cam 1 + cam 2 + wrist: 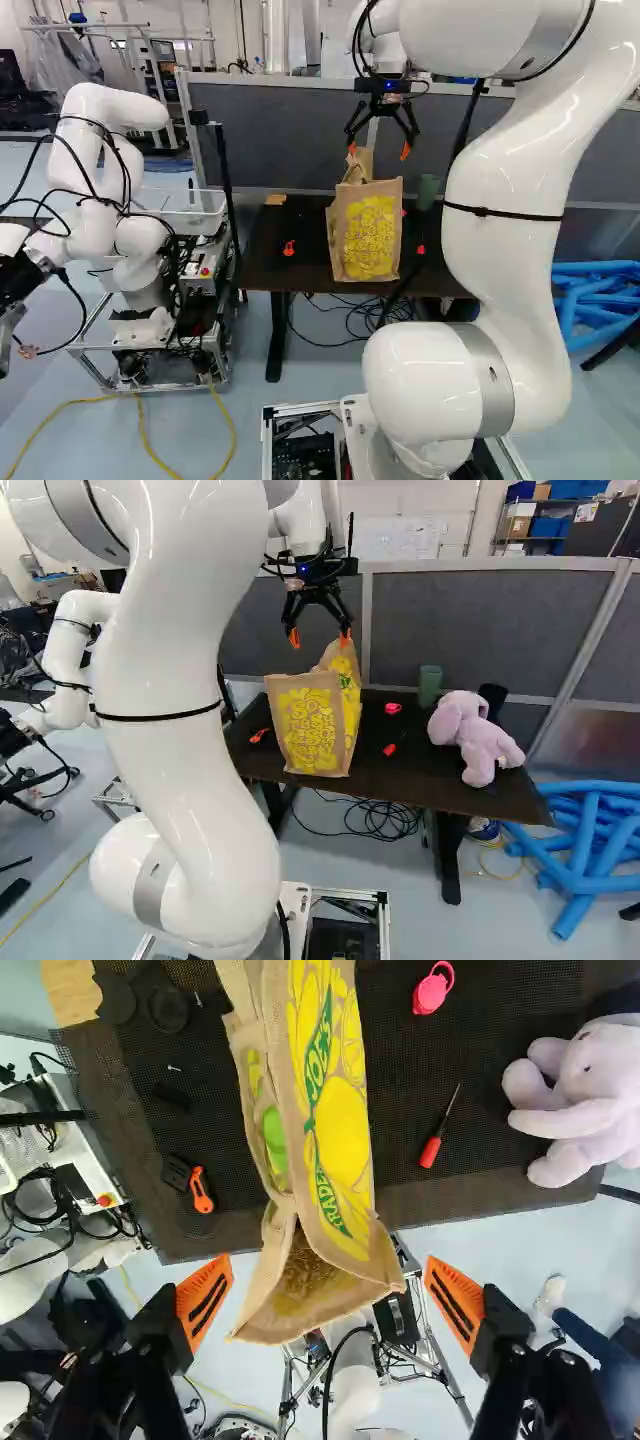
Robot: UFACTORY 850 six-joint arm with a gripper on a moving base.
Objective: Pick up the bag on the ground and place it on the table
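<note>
Spread claw (378, 151), brown bag (368, 232) on dark table (309, 262), another robot (92, 228)

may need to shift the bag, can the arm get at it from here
Probably yes: the gripper hangs open by the top of the shopping bag, which shows between its spread fingers in the wrist view, with nothing blocking the way. It may have to come down a little.

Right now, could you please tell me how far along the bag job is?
Placing looks done: the tan paper bag with yellow print stands upright on the dark rectangular table. Nothing is in hand: the black two-fingered gripper is open by the bag's top, with gaps on both sides in the wrist view. Probably only backing clear of it is left.
</note>
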